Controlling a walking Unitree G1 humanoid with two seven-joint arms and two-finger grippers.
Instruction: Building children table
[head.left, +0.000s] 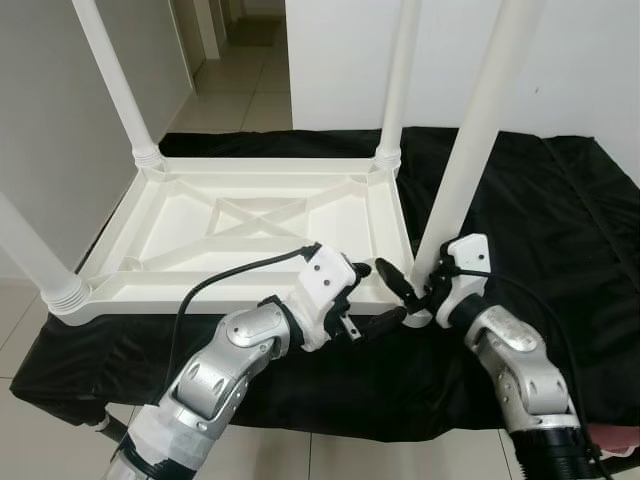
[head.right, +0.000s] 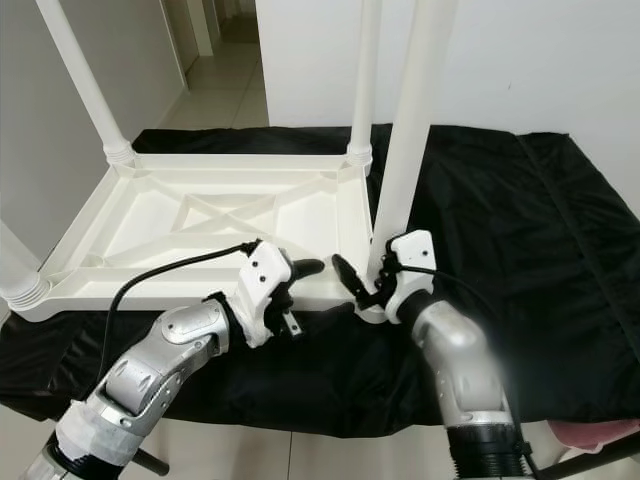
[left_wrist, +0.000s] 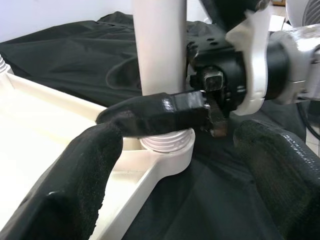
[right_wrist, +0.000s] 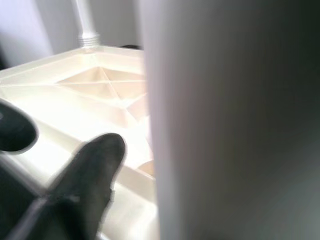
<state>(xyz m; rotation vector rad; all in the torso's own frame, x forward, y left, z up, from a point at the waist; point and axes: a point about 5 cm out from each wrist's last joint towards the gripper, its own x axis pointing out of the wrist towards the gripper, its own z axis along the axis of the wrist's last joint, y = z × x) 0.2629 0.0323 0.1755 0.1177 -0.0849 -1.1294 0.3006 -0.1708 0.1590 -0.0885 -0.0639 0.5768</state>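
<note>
The right gripper (head.left: 415, 290) sits at the base of the near right table leg (head.left: 478, 130), its two black fingers spread to either side of the leg just above the threaded collar; in the left wrist view one finger (left_wrist: 155, 115) lies across the front of the leg, and in the right wrist view the same finger (right_wrist: 95, 170) shows beside the white tube, which stands very close to the lens. Whether the fingers actually press on the leg cannot be told. The left gripper (head.left: 375, 298) is just beside it on the robot's left, its fingers (left_wrist: 75, 185) parted and holding nothing, pointing at the same corner socket (left_wrist: 167, 150) where the leg meets the frame. The white plastic table (head.left: 240, 225) lies upside down, its ribbed underside with a crossed brace facing up, on a black cloth (head.left: 560, 230) spread over a low surface. Three more legs stand up from its other corners: far left (head.left: 115, 80), far right (head.left: 400, 80) and near left (head.left: 35, 260). Beyond are white walls and a tiled floor (head.left: 245, 85) leading down a hallway. No brand, label or writing can be read on any part.
</note>
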